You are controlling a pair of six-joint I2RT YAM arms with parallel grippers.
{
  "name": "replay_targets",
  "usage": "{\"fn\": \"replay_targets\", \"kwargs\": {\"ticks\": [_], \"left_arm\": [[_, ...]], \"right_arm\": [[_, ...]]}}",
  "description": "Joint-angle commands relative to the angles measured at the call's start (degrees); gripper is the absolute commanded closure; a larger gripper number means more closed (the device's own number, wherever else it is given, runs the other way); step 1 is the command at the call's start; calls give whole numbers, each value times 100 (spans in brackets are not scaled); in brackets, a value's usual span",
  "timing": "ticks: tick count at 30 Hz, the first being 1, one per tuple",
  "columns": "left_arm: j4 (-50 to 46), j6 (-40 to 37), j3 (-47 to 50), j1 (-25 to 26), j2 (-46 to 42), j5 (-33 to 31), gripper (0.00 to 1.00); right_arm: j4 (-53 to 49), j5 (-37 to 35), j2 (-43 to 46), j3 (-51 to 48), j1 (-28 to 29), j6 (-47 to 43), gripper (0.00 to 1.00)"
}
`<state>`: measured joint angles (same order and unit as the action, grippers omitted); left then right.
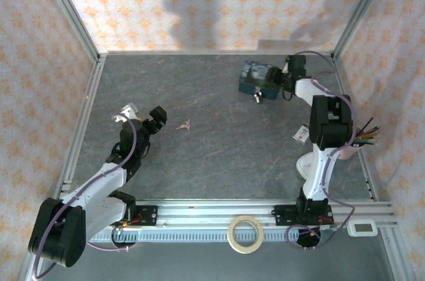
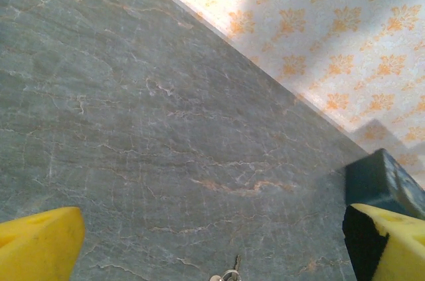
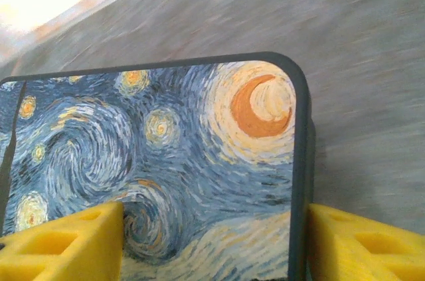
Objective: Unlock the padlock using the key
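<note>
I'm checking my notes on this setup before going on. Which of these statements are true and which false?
1. The key lies loose on the table near the left gripper. True.
2. The left gripper is shut. False: its jaws stand wide open.
3. The right gripper is over the blue tin. True.
4. The roll of tape sits beside the tin. False: it lies at the near edge, between the arm bases.
5. The key is in the padlock. False: the padlock hangs on the tin, well apart from the key.
</note>
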<state>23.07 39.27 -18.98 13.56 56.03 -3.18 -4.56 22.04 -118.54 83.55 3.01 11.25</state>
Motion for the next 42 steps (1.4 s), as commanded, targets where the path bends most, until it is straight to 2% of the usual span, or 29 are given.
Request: {"fn": "replay_targets", "kwargs": {"ticks": [1,6,13,18,21,25,32,37,42], "left_arm": [[276,177,16,24,72,108,1],[269,318,-10,31,175,72,1],[111,432,-44,24,276,222,1],[14,454,-5,8,286,307,1],[96,595,61,-120,260,413,1],[393,1083,250,-489,314,588,1],[768,1608,468,-997,520,756,1],[1045,1847,548,-1166,637,983,1],[994,1883,614,-1274,513,1152,1]], "right_arm": [[-676,138,-327,-240,598,-335,33],[-538,121,-455,-161,1303,-152,33],[-910,46,-939,764,1991,-225,33],[-1240,-707,-510,1152,2231,-379,28],[-1343,-1162,147,951,2305,-440,27],[-1405,-1389,997,210,2575,-569,26],[-1203,-1221,1675,-1006,3686,-481,31],[-1281,-902,1101,-537,4546,-890,35],[-1607,-473,38,586,4725,-1216,41]]}}
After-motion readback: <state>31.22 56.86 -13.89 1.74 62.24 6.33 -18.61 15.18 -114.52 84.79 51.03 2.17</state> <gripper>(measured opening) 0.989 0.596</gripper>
